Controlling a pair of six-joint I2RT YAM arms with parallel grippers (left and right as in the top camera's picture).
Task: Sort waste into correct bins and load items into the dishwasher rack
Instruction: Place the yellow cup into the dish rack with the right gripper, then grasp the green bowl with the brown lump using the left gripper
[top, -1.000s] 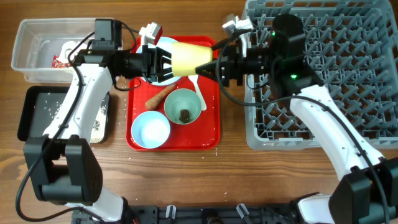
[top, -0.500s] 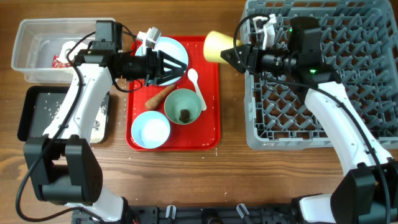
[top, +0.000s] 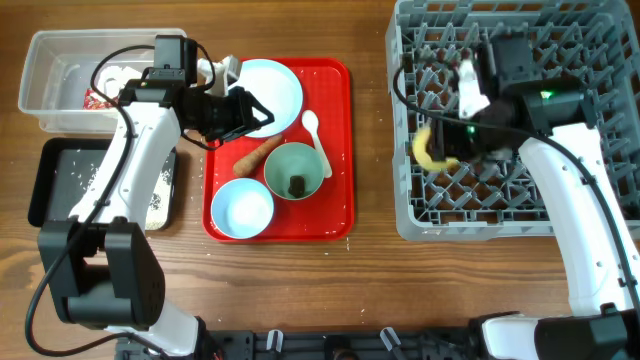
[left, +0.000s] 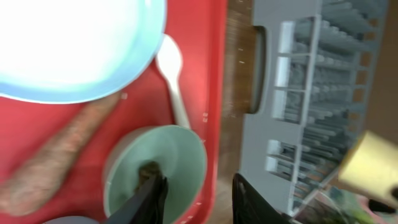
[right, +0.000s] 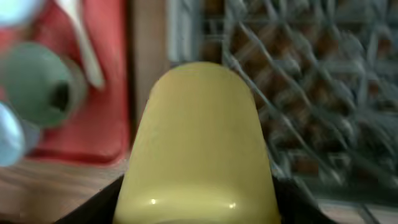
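Holding the cup (top: 424, 150) by its sides, the right gripper (top: 448, 145) hangs over the rack (top: 560, 200), which stands just right of the red tray (top: 340, 200). The cup is nearly vertical above the pegs, in the rack's half nearest the red tray. Whether it touches the pegs cannot be told.

The left gripper (top: 262, 112) is released, its fingers (left: 152, 193) parted with nothing between them. It hovers over the red tray's far left part, at the near edge of the plate (top: 268, 90).

Contents of the red tray:
- Plate: far left corner.
- Spoon (top: 316, 135): right of centre, just right of the plate.
- Carrot piece (top: 258, 153): left of centre, lying at an angle.
- Green bowl (top: 295, 172): centre, with the brown lump (top: 297, 185) inside.
- Blue bowl (top: 243, 208): near left corner.

The tub (top: 60, 60) sits just left of the red tray, at its far end. The black tray (top: 50, 180) lies just left of the red tray, with rice grains (top: 160, 195) scattered in it.
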